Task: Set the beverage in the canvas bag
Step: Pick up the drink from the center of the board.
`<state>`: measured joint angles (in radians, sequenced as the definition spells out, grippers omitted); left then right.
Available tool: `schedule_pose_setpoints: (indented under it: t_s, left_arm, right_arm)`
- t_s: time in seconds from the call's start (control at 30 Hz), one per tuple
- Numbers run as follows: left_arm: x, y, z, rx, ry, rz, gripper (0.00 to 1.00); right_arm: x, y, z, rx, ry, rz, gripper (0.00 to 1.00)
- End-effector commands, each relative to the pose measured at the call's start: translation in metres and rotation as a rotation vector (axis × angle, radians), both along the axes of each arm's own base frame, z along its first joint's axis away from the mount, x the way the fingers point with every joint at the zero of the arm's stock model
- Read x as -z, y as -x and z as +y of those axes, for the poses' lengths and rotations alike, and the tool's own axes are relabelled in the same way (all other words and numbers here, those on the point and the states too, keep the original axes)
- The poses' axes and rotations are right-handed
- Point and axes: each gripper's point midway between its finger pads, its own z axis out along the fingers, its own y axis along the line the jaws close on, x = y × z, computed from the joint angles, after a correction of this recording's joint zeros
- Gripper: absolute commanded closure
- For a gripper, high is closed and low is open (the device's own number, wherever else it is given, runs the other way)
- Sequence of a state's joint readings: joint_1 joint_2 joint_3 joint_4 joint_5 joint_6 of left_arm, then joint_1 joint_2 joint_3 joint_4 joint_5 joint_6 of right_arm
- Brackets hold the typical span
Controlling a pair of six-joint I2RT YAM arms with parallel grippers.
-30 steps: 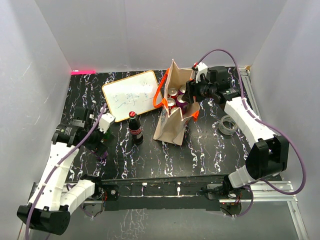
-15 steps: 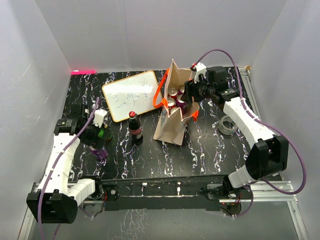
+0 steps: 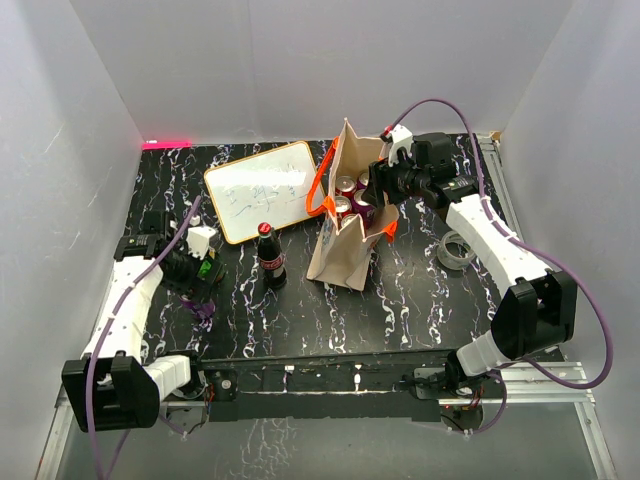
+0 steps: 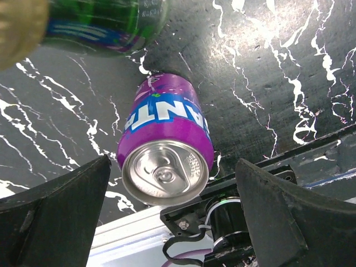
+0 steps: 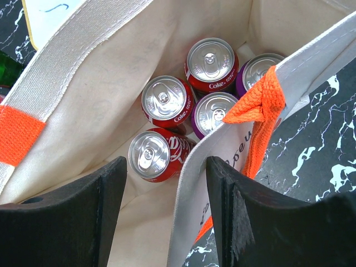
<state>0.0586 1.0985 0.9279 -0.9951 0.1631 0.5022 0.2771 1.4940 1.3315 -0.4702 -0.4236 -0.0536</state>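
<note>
The purple aluminium drink can (image 4: 167,146) is judged light, stiff, slippery; its sides are best taken between the wide-spread left fingers (image 4: 61,206); the right fingers (image 5: 67,222) are parted

We see plain white walls (image 3: 300,60) closing in three sides of a black table (image 3: 430,300) veined with white, and a small red glow (image 3: 167,143) at its back-left corner.
</note>
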Motion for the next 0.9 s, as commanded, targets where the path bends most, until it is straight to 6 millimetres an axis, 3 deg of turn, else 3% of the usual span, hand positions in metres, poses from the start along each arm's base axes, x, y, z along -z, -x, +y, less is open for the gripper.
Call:
schedule_pose_setpoints:
  t_s: [0.0, 0.23, 0.5, 0.67, 0.77, 0.83, 0.87]
  left_arm:
    - [0.009, 0.0, -0.003, 0.002, 0.037, 0.025, 0.08]
    - [0.024, 0.003, -0.001, 0.011, 0.028, 0.039, 0.18]
    - [0.014, 0.014, -0.004, 0.046, 0.035, 0.023, 0.57]
    - [-0.023, 0.01, -0.017, 0.069, 0.106, 0.013, 0.76]
    - [-0.046, 0.017, -0.031, 0.109, 0.189, 0.061, 0.87]
    - [-0.065, 0.022, -0.039, 0.134, 0.235, 0.088, 1.0]
    - [-0.073, 0.024, -0.041, 0.139, 0.244, 0.09, 1.0]
  right_arm:
    - [-0.027, -0.006, 0.007, -0.009, -0.024, -0.073, 0.39]
    - [-0.028, -0.008, 0.007, -0.007, -0.022, -0.072, 0.39]
    - [-0.027, -0.006, 0.005, -0.002, -0.019, -0.074, 0.39]
    - [-0.031, -0.007, 0.006, -0.002, -0.023, -0.081, 0.39]
    - [-0.033, -0.007, 0.007, -0.008, -0.026, -0.082, 0.38]
    - [-0.033, -0.006, 0.007, -0.014, -0.026, -0.081, 0.38]
    - [-0.034, -0.006, 0.008, -0.016, -0.026, -0.081, 0.38]
